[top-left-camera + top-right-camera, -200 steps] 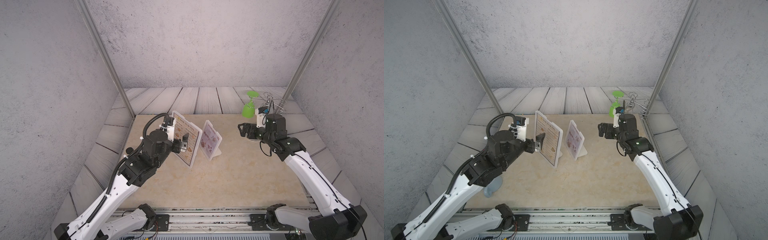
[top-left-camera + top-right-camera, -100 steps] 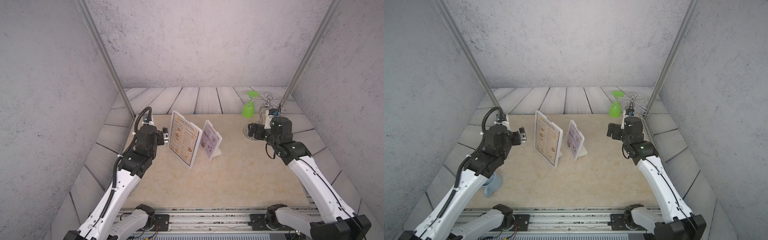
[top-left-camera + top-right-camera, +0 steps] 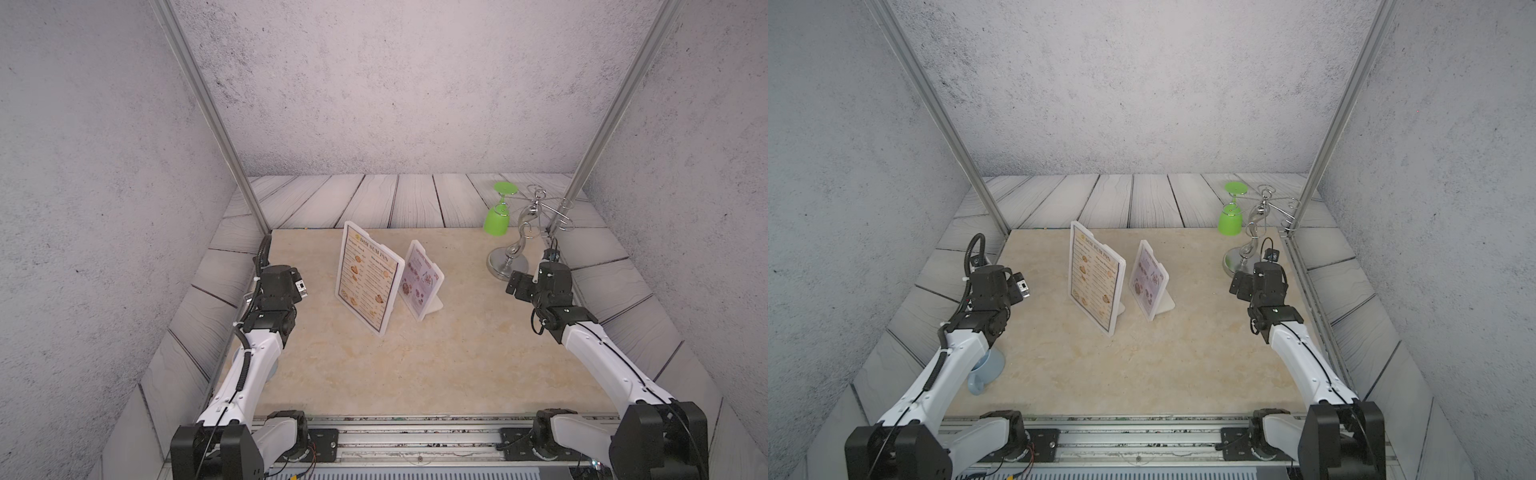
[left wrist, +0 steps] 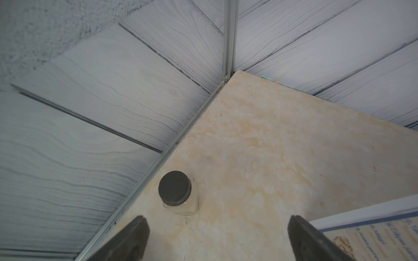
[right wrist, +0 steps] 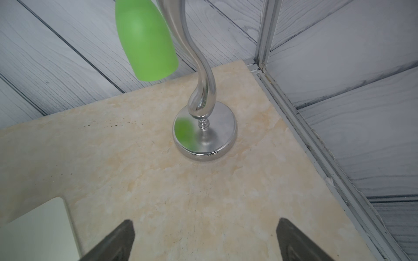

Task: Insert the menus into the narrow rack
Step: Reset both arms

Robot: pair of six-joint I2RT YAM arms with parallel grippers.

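menus: larger DIM SUM INN menu (image 3: 365, 278) and smaller SPECIAL MENU (image 3: 420, 279) stand tilted, side by side, on the table (image 3: 415, 374), the smaller on a white base (image 3: 1167, 306) | left gripper (image 4: 217, 241): jaws spread wide, holding nothing, near black-lidded jar (image 4: 175, 188) | right gripper (image 5: 204, 241): jaws spread wide, holding nothing, facing chrome glass stand (image 5: 204, 135)

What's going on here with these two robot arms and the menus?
Nothing is being held right now. The larger DIM SUM INN menu and the smaller menu beside it stand upright on the table, apparently slotted into white stands. The left pincer and the right pincer are both open and empty, one at each side of the table, clear of the menus.
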